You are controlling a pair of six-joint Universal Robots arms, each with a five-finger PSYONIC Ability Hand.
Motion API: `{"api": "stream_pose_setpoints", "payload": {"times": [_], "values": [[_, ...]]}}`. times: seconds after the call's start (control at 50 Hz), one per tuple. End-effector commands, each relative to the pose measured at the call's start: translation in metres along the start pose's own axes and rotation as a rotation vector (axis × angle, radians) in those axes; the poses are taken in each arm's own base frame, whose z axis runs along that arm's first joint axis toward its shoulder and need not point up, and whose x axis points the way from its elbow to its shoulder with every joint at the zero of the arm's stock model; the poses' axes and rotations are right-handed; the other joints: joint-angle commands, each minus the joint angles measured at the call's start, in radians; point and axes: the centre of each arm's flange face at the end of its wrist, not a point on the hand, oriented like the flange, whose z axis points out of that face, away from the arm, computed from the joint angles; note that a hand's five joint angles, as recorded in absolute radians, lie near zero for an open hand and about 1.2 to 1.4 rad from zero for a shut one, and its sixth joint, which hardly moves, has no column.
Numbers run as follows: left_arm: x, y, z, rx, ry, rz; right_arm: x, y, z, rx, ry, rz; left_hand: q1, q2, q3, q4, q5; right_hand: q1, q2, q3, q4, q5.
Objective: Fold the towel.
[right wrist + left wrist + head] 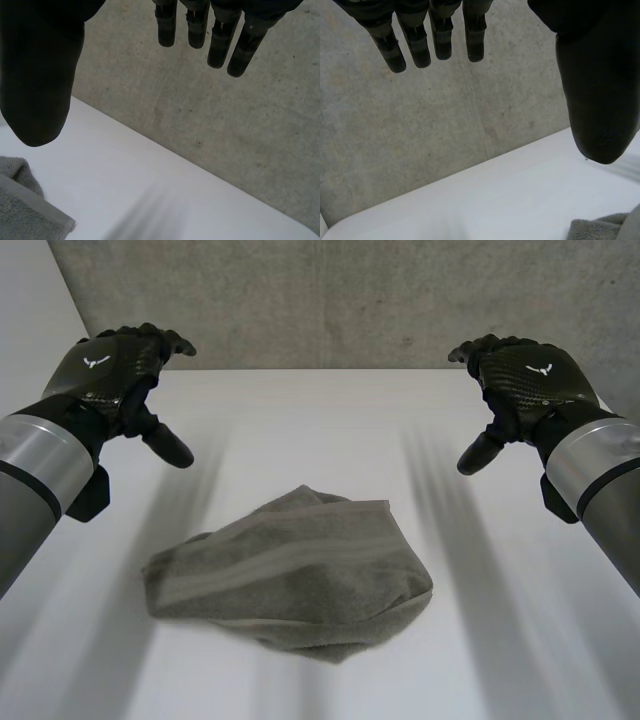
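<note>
A grey-green towel (295,570) lies crumpled in a loose heap on the white table (330,430), a paler band running across it. My left hand (115,375) hovers above the table, up and to the left of the towel, fingers relaxed and empty. My right hand (525,380) hovers likewise at the right, open and holding nothing. In the left wrist view the fingers (415,42) hang straight, and a bit of towel (600,227) peeks in below the thumb. In the right wrist view straight fingers (220,37) show, with a towel corner (25,210) under the thumb.
A grey concrete wall (350,300) rises behind the table's far edge. White tabletop surrounds the towel on all sides, with room in front of and beside each hand.
</note>
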Motion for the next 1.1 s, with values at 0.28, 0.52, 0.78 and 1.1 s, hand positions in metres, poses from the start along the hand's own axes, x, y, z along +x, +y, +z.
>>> {"api": "stream_pose_setpoints", "payload": {"times": [0.28, 0.52, 0.78, 1.1], "values": [[0.000, 0.006, 0.001, -0.018, 0.001, -0.013, 0.001, 0.000, -0.002, -0.013, 0.010, -0.003, -0.106, -0.056, -0.058, -0.066, -0.040, -0.059, -0.080, -0.053, -0.076, -0.062], [-0.004, 0.021, -0.003, -0.030, -0.004, -0.006, -0.043, 0.009, -0.020, -0.052, -0.227, -0.044, -0.106, -0.056, -0.058, -0.066, -0.040, -0.059, -0.080, -0.053, -0.076, -0.062], [-0.034, 0.061, -0.007, -0.059, -0.073, -0.009, -0.139, 0.087, -0.015, -0.226, -0.582, -0.157, -0.106, -0.056, -0.058, -0.066, -0.040, -0.055, -0.076, -0.053, -0.076, -0.058], [-0.038, 0.072, -0.006, -0.071, -0.009, -0.027, -0.173, 0.136, 0.019, -0.184, -0.563, -0.191, -0.106, -0.056, -0.058, -0.066, -0.040, 0.923, 0.902, -0.053, -0.076, 0.920]]}}
